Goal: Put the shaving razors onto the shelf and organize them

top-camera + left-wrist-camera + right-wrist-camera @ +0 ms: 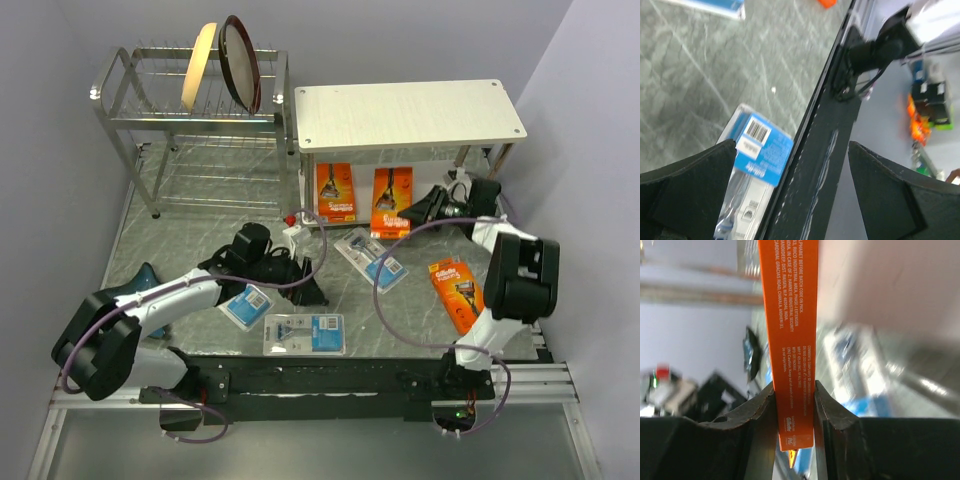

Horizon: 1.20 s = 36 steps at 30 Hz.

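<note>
Black base rail (330, 380), set along the near edge of a grey marbled table (200, 210) enclosed by pale lilac walls. Left pincer (308, 288): jaws spread wide, nothing held; a blue razor pack (304, 334) is laid flat just beside it, next to the rail. Right pincer (418, 210): clamped on the edge of an orange razor pack (392, 200), held upright at the lower tier of the white shelf (410, 112), beside a second orange pack (336, 192). A third orange pack (457, 292), another blue pack (245, 306) and a last blue pack (372, 258) are laid flat on the table. Wire dish rack (190, 130), back left.
</note>
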Tool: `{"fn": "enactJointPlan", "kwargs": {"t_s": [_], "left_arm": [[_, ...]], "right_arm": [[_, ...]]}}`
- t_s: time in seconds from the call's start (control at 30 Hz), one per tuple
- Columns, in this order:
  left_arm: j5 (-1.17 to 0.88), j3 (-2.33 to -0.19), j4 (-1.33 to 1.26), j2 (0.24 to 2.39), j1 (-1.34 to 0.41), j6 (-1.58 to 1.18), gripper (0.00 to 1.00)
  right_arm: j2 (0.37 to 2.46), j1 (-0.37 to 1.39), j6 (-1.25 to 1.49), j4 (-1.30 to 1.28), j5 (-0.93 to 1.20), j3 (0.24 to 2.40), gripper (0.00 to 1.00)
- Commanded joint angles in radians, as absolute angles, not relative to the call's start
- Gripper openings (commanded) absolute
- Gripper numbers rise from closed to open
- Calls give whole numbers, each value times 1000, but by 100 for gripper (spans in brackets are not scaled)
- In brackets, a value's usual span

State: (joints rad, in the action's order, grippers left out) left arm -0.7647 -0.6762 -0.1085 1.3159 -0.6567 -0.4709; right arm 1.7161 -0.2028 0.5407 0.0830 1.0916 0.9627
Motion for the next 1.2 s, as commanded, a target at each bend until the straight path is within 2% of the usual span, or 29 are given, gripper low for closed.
{"fn": "enactJointPlan", "kwargs": {"t_s": [0.0, 0.2, 0.8, 1.17], "left_arm": [[-758, -657, -35, 1285, -663, -339, 99], [-759, -673, -66, 1315, -663, -350, 100], [-755, -644, -77, 1322, -666, -350, 99], [-735, -643, -86, 1347, -666, -337, 99]], "right_arm": [[1844, -195, 560, 132, 1066, 1184, 22], [1947, -161, 583, 147, 1040, 1299, 22], [2063, -160, 321, -253, 953, 1551, 23], [2141, -170, 253, -425, 974, 1609, 21]]}}
